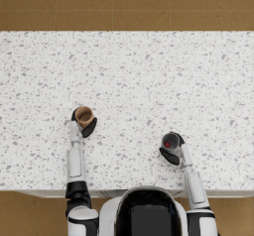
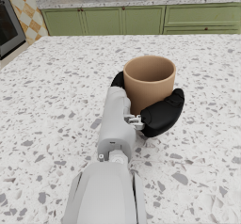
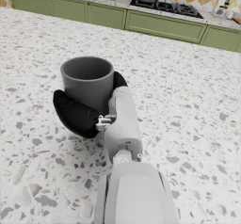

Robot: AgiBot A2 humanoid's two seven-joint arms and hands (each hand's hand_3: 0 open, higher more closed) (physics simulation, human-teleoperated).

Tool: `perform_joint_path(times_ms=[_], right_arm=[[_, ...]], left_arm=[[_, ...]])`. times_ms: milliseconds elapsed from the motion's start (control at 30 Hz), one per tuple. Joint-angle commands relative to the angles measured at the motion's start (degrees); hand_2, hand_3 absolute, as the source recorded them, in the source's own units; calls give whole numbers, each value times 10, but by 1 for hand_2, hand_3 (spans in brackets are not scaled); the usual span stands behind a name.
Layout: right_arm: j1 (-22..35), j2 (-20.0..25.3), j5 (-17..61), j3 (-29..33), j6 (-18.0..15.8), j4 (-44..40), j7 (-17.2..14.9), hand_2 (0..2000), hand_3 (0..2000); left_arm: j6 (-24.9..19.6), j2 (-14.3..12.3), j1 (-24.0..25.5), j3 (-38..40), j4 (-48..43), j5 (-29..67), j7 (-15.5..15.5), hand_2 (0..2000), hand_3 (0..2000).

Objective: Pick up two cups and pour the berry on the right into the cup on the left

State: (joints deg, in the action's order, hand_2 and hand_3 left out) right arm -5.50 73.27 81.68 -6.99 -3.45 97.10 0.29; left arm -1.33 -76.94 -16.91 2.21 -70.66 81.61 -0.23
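Note:
A tan cup stands upright at the left of the speckled table, and my left hand wraps around it. The cup looks empty in the left wrist view. At the right, my right hand grips a dark grey cup, also upright. A small red berry shows inside the grey cup in the head view. Whether either cup is lifted off the table I cannot tell.
The white speckled table stretches far and wide around both cups, its front edge near my body. Green cabinets with a stove stand beyond the table. Brown floor lies past the far edge.

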Motion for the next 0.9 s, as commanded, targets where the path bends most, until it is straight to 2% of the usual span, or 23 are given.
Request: perform_joint_path(times_ms=[33, 200, 433, 600, 767, 900], right_arm=[[40, 13, 0, 11, -2, 34, 0, 2000, 1280], [97, 34, 0, 12, -4, 28, 0, 2000, 1280], [201, 74, 0, -11, -14, 4, -1, 2000, 1280], [250, 92, 0, -1, -17, -2, -1, 2000, 1280], [298, 112, 0, -29, -18, -50, 0, 2000, 1280], [330, 125, 54, -37, -19, -73, -1, 2000, 1280]], left_arm=[[0, 2, 32, -26, -130, 0, 0, 2000, 1280], [-2, -4, 31, -47, -170, 0, 0, 2000, 1280], [-3, -15, 21, -96, -176, 0, 0, 2000, 1280], [-4, -14, 41, -122, -214, 0, 0, 2000, 1280], [-3, -13, 59, -157, -259, 0, 0, 2000, 1280], [-4, -18, 58, -171, -257, 72, 0, 2000, 1280]])
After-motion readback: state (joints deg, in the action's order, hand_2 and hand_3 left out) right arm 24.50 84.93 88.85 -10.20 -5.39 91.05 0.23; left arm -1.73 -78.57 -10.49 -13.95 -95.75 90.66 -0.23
